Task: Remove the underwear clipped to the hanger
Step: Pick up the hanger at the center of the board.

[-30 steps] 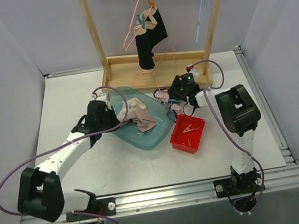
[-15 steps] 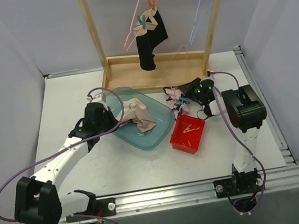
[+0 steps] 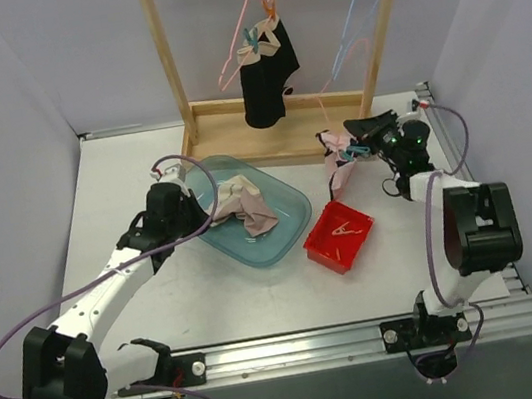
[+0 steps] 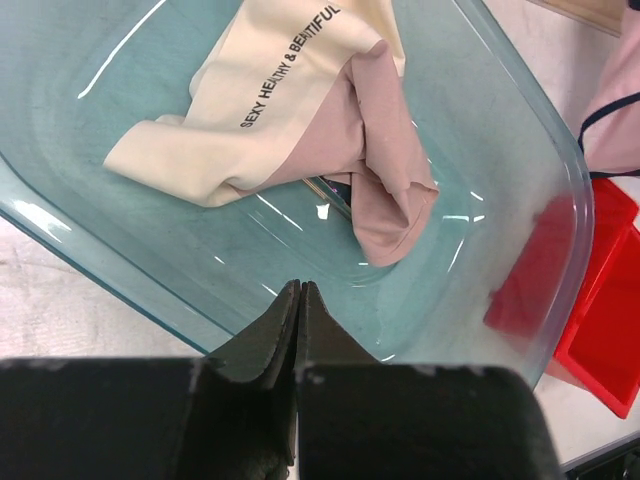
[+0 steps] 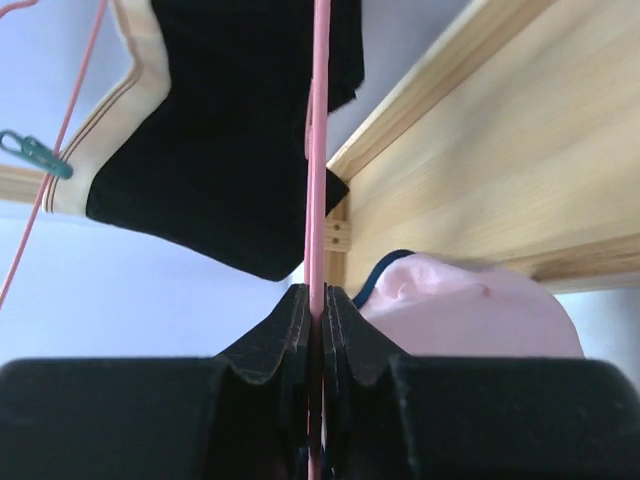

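A black underwear with a beige waistband [image 3: 266,70] hangs clipped to a pink hanger [image 3: 244,31] on the wooden rack; it also shows in the right wrist view [image 5: 220,130]. My right gripper [image 3: 354,131] [image 5: 320,292] is shut on the wire of a second pink hanger [image 5: 320,180]. A pale pink, dark-trimmed underwear [image 3: 338,166] [image 5: 470,310] dangles from it by a blue clothespin [image 3: 356,153]. My left gripper [image 3: 202,205] [image 4: 301,290] is shut and empty over the near rim of the teal bin [image 3: 288,242] [image 4: 520,150]. A cream and pink underwear [image 3: 245,208] [image 4: 300,110] lies in the bin.
A red tray [image 3: 352,246] [image 4: 600,330] with clothespins sits right of the bin. The wooden rack base [image 3: 235,133] [image 5: 480,150] stands at the back. A blue hanger [image 3: 361,2] hangs at the rack's right. A teal clothespin [image 5: 35,155] clips the black underwear's waistband.
My right gripper has swung right and lifted, carrying the pink hanger and its pale pink underwear off the table. The left arm has barely moved.
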### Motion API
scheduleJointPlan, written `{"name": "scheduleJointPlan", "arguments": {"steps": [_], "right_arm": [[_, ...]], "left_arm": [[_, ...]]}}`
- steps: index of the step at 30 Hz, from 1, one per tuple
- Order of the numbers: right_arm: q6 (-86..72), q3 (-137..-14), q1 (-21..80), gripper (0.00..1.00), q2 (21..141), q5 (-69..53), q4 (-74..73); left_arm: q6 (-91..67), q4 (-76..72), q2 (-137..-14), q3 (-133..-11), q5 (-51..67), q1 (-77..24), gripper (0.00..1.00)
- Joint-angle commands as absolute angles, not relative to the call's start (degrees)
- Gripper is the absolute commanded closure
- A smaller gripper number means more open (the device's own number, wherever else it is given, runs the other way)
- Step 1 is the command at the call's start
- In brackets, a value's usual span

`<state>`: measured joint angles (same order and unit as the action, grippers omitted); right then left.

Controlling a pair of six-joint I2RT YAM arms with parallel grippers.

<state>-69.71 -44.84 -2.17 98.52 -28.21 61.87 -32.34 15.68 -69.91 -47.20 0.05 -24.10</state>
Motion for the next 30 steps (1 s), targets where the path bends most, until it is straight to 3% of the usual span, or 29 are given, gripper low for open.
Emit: {"name": "scheduleJointPlan", "arguments": {"steps": [1, 2, 6, 15, 21, 25, 30], "right_arm": [[-55.51, -49.19, -3.34, 1.00, 84.24, -27.35, 42.69], [-52.76, -50.18, -3.51, 1.00, 82.72, -26.73, 32.80], [-47.21, -52.73, -4.04, 1.00, 78.14, -27.59, 22.51], [-50.62, -52.12, -5.62, 1.00, 74.09, -39.27, 25.49], [-43.52, -55.37, -5.62, 1.00, 72.25, -37.88, 14.70], [-42.19, -53.27, -6.50, 1.00, 71.55, -42.45, 14.24], [-38.68, -52.38, -6.50, 1.00, 75.31, -38.16, 14.41]], "left_arm": [[-32.08, 16.35, -67.94, -50.53, 0.00, -24.43, 0.97], [-31.99, 16.61, -67.85, -50.62, 0.00, -24.43, 0.97], [-32.08, 16.87, -67.33, -50.80, 0.00, -24.43, 0.97], [-31.64, 17.58, -65.39, -50.98, 2.02, -24.61, 0.97], [-30.67, 18.55, -65.22, -51.15, 2.90, -24.61, 0.97], [-31.20, 18.11, -64.25, -50.28, 3.86, -24.61, 0.97], [-31.73, 17.67, -64.07, -50.01, 5.01, -24.61, 0.97]]}}
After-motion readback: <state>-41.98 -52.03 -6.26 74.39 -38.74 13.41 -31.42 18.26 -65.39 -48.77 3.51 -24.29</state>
